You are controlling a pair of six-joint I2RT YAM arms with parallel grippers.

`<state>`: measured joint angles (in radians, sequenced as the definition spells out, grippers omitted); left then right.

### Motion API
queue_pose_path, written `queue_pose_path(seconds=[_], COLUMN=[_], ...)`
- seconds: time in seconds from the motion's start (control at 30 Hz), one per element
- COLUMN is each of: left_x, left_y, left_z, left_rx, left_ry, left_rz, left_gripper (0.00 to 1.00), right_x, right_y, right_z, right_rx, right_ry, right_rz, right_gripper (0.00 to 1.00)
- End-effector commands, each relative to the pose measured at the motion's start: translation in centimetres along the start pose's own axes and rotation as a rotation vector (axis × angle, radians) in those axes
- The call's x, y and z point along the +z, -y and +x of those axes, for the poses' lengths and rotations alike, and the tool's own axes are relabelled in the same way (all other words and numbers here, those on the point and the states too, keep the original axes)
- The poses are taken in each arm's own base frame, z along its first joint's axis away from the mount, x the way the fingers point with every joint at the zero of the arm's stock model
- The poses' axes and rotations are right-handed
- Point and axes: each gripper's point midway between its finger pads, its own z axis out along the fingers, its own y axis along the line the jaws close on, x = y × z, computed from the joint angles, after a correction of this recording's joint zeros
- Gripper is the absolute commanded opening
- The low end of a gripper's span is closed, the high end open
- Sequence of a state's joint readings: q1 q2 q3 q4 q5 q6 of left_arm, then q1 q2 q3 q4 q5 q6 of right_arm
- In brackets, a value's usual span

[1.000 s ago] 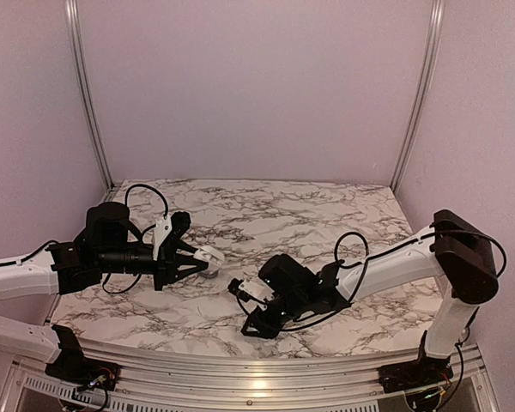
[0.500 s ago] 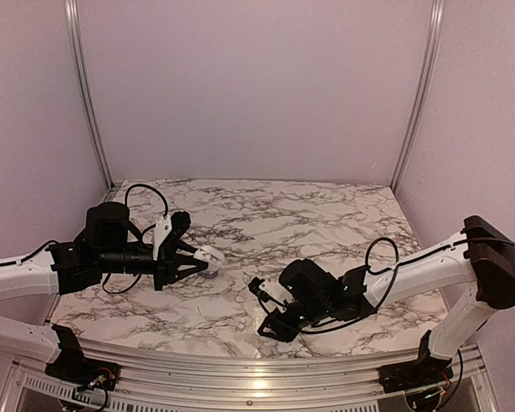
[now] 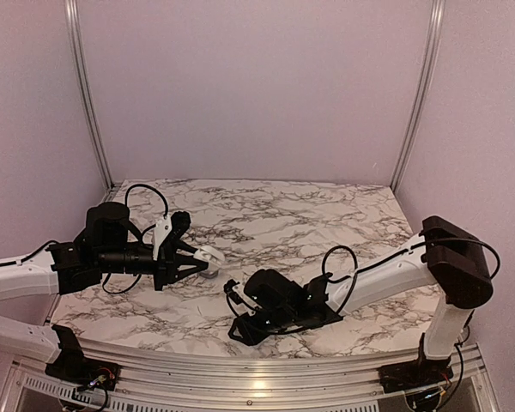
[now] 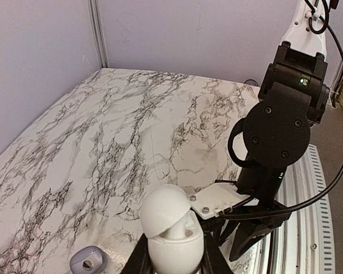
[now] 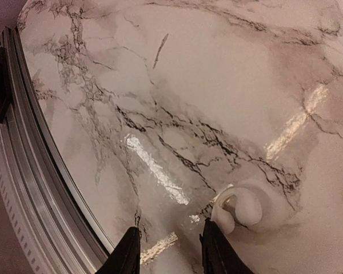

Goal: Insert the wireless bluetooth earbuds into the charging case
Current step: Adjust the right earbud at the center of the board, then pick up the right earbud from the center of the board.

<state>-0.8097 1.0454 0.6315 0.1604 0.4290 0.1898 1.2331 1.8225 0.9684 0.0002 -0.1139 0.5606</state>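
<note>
The marble table (image 3: 326, 215) takes up the whole floor of the top view. The left arm (image 3: 21, 279) comes in from 8 o'clock and is held well above the marble. The right arm (image 3: 386, 266) reaches in from 4 o'clock and folds down toward 6 o'clock, close to the front rim.

The left gripper (image 4: 174, 258) ends just on the 9 o'clock side of the table's middle. Its fingers are pinched on the charging case (image 4: 170, 225) from both sides, and as far as the wrist view shows, the case is held off the tabletop. The case is white and rounded. Its domed upper part is tilted up from the lower body, and the gap between them opens toward 3 o'clock.

The right gripper (image 5: 170, 231) hangs close above the marble with its fingers spread and nothing between them. One earbud (image 5: 243, 208), pale and curled like a hook, lies flat on the table at 2 o'clock from that gap. It is just beside the nearer fingertip, and I cannot tell whether the two touch.

At 7 o'clock in the left wrist view, a small lavender-grey piece (image 4: 88, 261) with a dark hollow rests on the marble near the held case. It is cut off by the frame edge, and I cannot tell whether it is the other earbud.
</note>
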Motion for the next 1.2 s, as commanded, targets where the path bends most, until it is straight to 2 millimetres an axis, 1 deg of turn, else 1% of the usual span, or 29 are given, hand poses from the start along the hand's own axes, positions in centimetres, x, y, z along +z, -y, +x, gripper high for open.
queue_pose_path(seconds=[0.0,0.1,0.2,0.27,0.33,0.5,0.53,0.7,0.83,0.93,1.03,1.1,1.17], left_x=[-0.4,-0.6,-0.6,-0.5,-0.5,-0.5,-0.5,-0.5,-0.5,-0.5,-0.5,-0.6,-0.6], left_y=[-0.1,-0.1,-0.1,-0.1,-0.1,-0.1,-0.1,-0.1,-0.1,-0.1,-0.1,-0.1,-0.1], left_z=[-0.8,-1.0,-0.9,-0.9,-0.9,-0.9,-0.9,-0.8,-0.8,-0.8,-0.9,-0.9,-0.9], left_rx=[0.014,0.018,0.017,0.016,0.016,0.016,0.016,0.015,0.014,0.014,0.015,0.014,0.015], left_ry=[0.040,0.046,0.045,0.043,0.042,0.042,0.042,0.041,0.040,0.041,0.042,0.042,0.043], left_rz=[-0.007,-0.009,-0.011,-0.011,-0.012,-0.012,-0.012,-0.013,-0.012,-0.010,-0.010,-0.010,-0.012], left_gripper=[0.00,0.00,0.00,0.00,0.00,0.00,0.00,0.00,0.00,0.00,0.00,0.00,0.00], right_x=[1.0,1.5,1.4,1.0,0.4,-0.4,-0.6,-2.0,-2.9,-2.8,-2.1,-1.8,-1.9], right_y=[-0.6,-0.3,0.5,0.8,1.7,2.8,3.3,3.9,5.1,5.8,6.0,6.3,7.0], right_z=[-2.3,-2.5,-2.7,-2.5,-2.8,-2.0,-1.4,-1.0,-0.6,-0.6,-0.5,-0.4,-0.3], right_rx=[0.049,0.045,0.050,0.054,0.063,0.079,0.082,0.089,0.103,0.115,0.114,0.116,0.131], right_ry=[0.064,0.068,0.080,0.078,0.103,0.104,0.085,0.102,0.113,0.118,0.105,0.096,0.099], right_rz=[0.004,0.021,0.062,0.079,0.117,0.139,0.160,0.185,0.221,0.221,0.222,0.233,0.261], right_gripper=[0.34,0.34,0.34,0.34,0.34,0.34,0.34,0.33,0.33,0.33,0.33,0.31,0.28])
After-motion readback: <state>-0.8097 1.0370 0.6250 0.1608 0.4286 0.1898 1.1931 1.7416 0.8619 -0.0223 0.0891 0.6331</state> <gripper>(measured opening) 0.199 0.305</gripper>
